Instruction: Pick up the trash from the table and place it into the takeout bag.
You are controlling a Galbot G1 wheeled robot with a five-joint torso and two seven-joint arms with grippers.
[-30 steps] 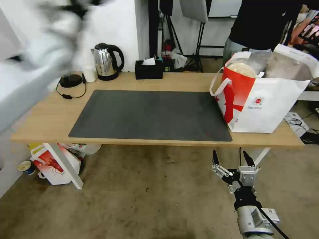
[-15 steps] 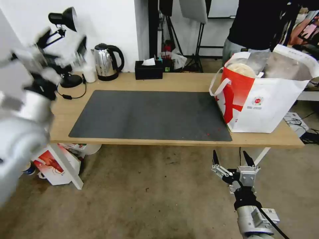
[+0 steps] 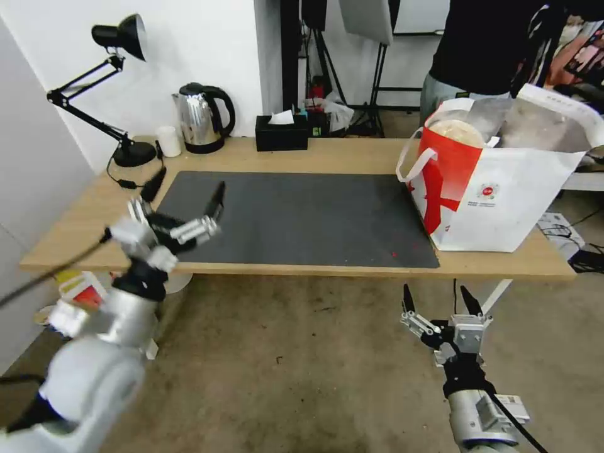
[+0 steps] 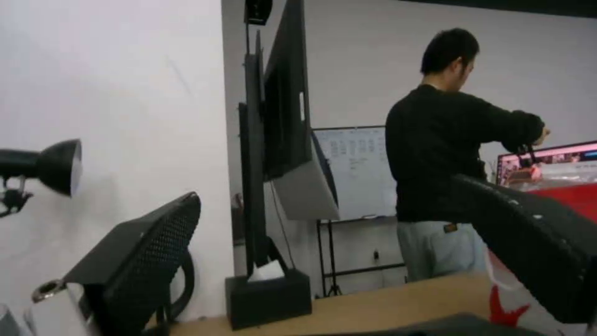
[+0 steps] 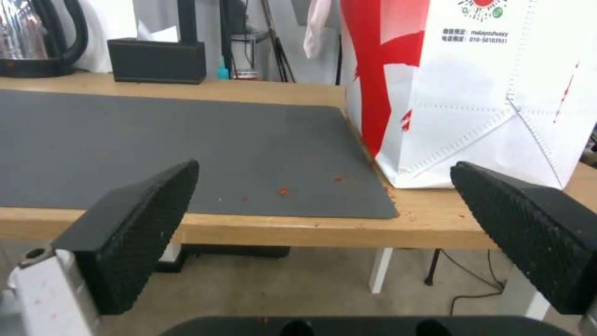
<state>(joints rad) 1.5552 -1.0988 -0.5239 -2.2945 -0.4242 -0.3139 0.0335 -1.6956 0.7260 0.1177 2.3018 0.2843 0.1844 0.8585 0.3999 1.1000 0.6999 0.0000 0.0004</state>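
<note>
Takeout bag (image 3: pixel 497 189) beyond right gripper (image 3: pixel 438 300)

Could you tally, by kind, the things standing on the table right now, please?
Takeout bag: 1
Kettle: 1
Desk lamp: 1
Black tissue box: 1
Small white cup: 1
Dark grey mat: 1
Total: 6

A studio-like office: whiteboard (image 4: pixel 356 170), light stands (image 3: pixel 377 75), desk lamp (image 3: pixel 119 38) and kettle (image 3: pixel 201 116)
</note>
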